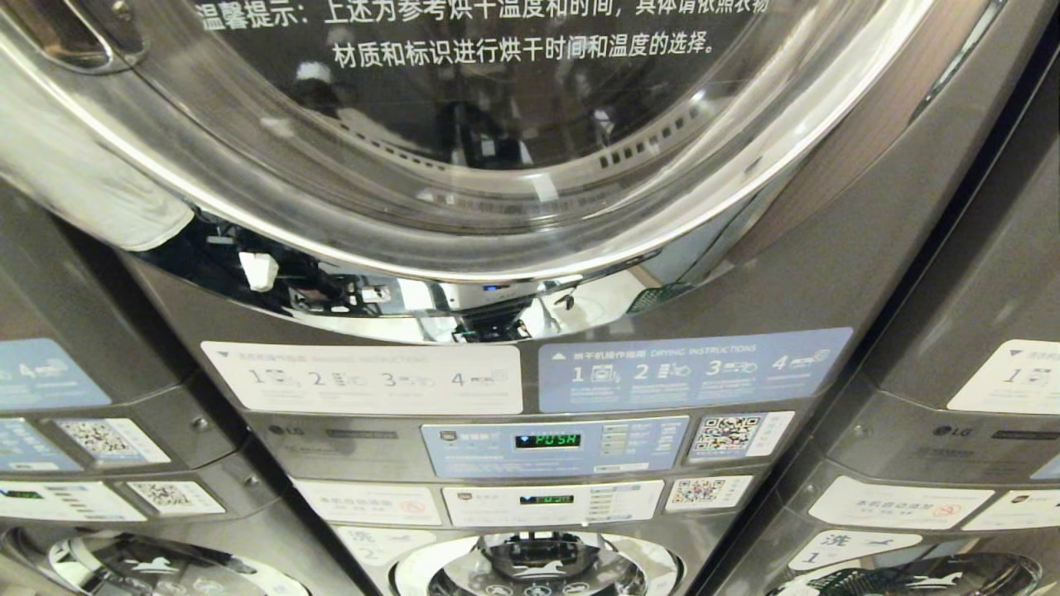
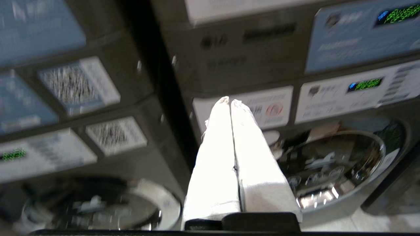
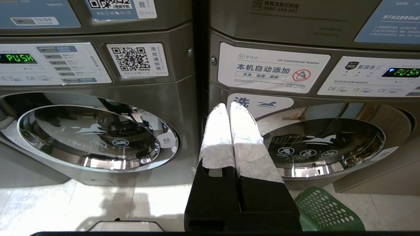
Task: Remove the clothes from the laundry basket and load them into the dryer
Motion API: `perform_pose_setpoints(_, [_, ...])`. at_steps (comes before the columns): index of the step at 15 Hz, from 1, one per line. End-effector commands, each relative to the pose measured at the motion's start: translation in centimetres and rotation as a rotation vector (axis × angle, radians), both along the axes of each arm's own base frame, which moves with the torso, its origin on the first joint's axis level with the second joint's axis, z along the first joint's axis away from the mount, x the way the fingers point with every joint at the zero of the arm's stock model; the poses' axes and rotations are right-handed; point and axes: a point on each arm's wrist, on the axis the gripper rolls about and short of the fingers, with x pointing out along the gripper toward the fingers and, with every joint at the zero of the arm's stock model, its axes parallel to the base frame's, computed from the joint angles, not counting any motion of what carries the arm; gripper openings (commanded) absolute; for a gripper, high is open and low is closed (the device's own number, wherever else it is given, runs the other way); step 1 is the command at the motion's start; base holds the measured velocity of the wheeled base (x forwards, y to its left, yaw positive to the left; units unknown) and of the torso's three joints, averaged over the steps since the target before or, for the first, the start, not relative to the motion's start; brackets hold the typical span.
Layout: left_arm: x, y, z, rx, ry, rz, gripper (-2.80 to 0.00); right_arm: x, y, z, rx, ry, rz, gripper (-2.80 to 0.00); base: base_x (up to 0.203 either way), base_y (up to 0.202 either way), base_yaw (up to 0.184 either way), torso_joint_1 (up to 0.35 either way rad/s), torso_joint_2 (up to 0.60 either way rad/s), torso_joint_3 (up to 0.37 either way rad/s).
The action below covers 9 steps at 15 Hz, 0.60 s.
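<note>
From the head view, you face the dryer (image 1: 530, 132) square on: its chrome-rimmed glass door with the white Chinese text fills the top of the picture and looks closed, with the instruction stickers (image 1: 530, 377) and the lit control panel (image 1: 546, 443) beneath it. That is why nothing can go in yet. By my reading the door has to be opened first. Neither arm shows here, and neither do the clothes.

From the left wrist view, your left tool (image 2: 230, 100) has its two white-wrapped fingers pressed together with nothing between them. It hangs low, pointing at the seam between two stacks, beside a smaller round door (image 2: 331, 167). The picture is smeared, so I would not trust finer detail; the arm may be in motion.

From the right wrist view, your right tool (image 3: 228, 105) is likewise closed and empty, aimed at the gap between two lower machines with horse-logo doors (image 3: 98, 137). The laundry basket (image 3: 325, 209) stands on the floor just below and beside this tool, near the foot of the further machine, so it is within easy reach. Only a green perforated corner shows, and you cannot see whether clothes lie in it.
</note>
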Motion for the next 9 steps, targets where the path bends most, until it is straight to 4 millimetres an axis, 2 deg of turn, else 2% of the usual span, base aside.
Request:
perform_pose_setpoints(1, [-0.8,-0.2,2.8,0.009,-0.108,-0.09,-2.8,0.0,0.0,0.0,-0.002,0.001,0.0,-2.8,0.0,0.0,0.0,0.0,0.0,0.0])
perform_pose_setpoints(2, [-1.4,-0.4,5.5,0.019,-0.166,-0.168,-2.8,0.0,0.0,0.0,-0.003,0.001,0.0,-2.8,0.0,0.0,0.0,0.0,0.0,0.0])
perform_pose_setpoints(4, [-0.4,-0.5,9.6,-0.001,-0.145,-0.238,-2.8,0.0,0.0,0.0,-0.005,0.001,0.001,-2.8,0.0,0.0,0.0,0.0,0.0,0.0])
perform_pose_setpoints(6, [2.4,-0.6,14.3,-0.054,-0.113,-0.287,-2.8,0.0,0.0,0.0,-0.003,0.003,0.0,-2.8,0.0,0.0,0.0,0.0,0.0,0.0])
perform_pose_setpoints(9, [7.7,-0.9,20.1,-0.103,-0.173,-0.371,-2.8,0.0,0.0,0.0,0.0,0.001,0.0,-2.8,0.0,0.0,0.0,0.0,0.0,0.0])
